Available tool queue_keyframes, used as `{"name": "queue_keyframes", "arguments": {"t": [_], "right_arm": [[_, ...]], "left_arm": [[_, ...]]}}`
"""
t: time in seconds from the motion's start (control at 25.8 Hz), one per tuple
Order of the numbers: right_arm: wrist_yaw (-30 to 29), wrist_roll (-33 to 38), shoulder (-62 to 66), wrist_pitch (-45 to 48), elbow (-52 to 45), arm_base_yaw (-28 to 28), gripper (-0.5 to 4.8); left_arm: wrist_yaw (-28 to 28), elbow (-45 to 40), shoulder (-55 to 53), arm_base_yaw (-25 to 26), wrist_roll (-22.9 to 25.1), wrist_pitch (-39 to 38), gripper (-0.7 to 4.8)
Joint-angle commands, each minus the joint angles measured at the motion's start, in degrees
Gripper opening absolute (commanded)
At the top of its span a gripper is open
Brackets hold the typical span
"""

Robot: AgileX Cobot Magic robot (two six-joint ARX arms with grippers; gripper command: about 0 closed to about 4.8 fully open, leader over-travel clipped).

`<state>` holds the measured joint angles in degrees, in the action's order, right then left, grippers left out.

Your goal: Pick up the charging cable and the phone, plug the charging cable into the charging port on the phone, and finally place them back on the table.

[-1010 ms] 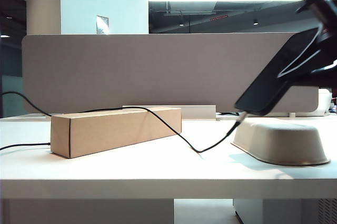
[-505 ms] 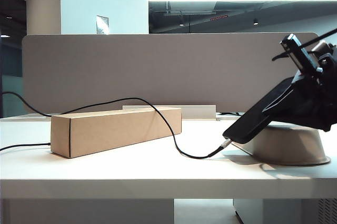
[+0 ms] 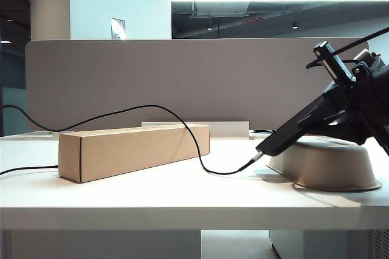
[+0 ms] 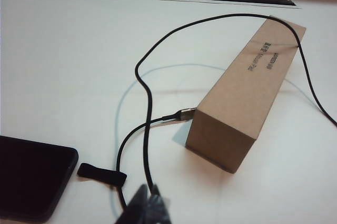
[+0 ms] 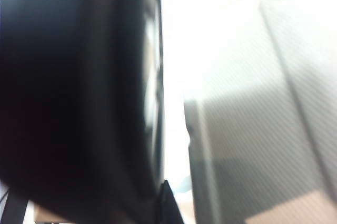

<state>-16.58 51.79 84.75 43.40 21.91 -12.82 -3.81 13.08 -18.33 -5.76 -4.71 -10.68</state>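
Right claw clamped on the phone, tilted above the bowl, charging cable plugged into its low end, arching over the box; left claw closed near the box above the surface

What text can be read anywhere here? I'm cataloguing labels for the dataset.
Cardboard box: two lines of dark print on its top face, too small and skewed to read.
Phone, held by the right gripper: no text visible.
Second phone on the table: screen dark, no text.
Bowl: none.
Cable: none.
Left gripper: none.
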Motion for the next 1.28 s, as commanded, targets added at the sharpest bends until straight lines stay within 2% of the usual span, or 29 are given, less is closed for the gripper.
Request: {"name": "queue_keyframes", "arguments": {"t": [0.04,0.08,0.19,0.27,0.39,0.58,0.66,0.74,0.97,1.28], "right_arm": [[0.20,0.72,-0.35,1.75,0.98,0.02,0.42],[0.22,0.72,-0.33,1.27,1.20,0.02,0.65],[1.14,0.74,-0.33,0.96,1.20,0.04,0.71],[1.29,0.94,-0.33,0.76,1.20,0.04,1.24],[1.29,1.99,-0.33,0.31,1.18,0.04,2.30],[1.09,4.52,-0.33,0.22,1.18,0.04,2.50],[-0.37,6.88,-0.35,0.59,1.18,0.04,2.90],[-1.42,7.34,-0.39,0.74,1.20,0.02,3.10],[-3.98,7.69,-0.42,1.01,1.18,0.09,3.12],[-3.96,-2.03,-0.42,1.36,1.20,2.34,3.04]], "left_arm": [[0.15,0.15,-0.02,0.09,0.20,1.18,-0.06],[0.15,0.15,-0.02,0.09,0.20,1.38,-0.06],[0.15,0.17,-0.02,0.09,0.20,2.03,-0.06],[0.15,0.17,-0.02,0.09,0.20,2.36,-0.06],[0.15,0.17,-0.02,0.09,0.20,2.93,-0.06],[0.15,0.17,-0.02,0.09,0.20,3.39,-0.06],[0.15,0.17,-0.02,0.09,0.20,3.56,-0.06],[0.15,0.17,-0.02,0.09,0.20,3.69,-0.06],[0.15,0.17,-0.02,0.09,0.20,4.07,-0.06],[0.15,0.17,-0.02,0.09,0.20,4.20,-0.06]]}}
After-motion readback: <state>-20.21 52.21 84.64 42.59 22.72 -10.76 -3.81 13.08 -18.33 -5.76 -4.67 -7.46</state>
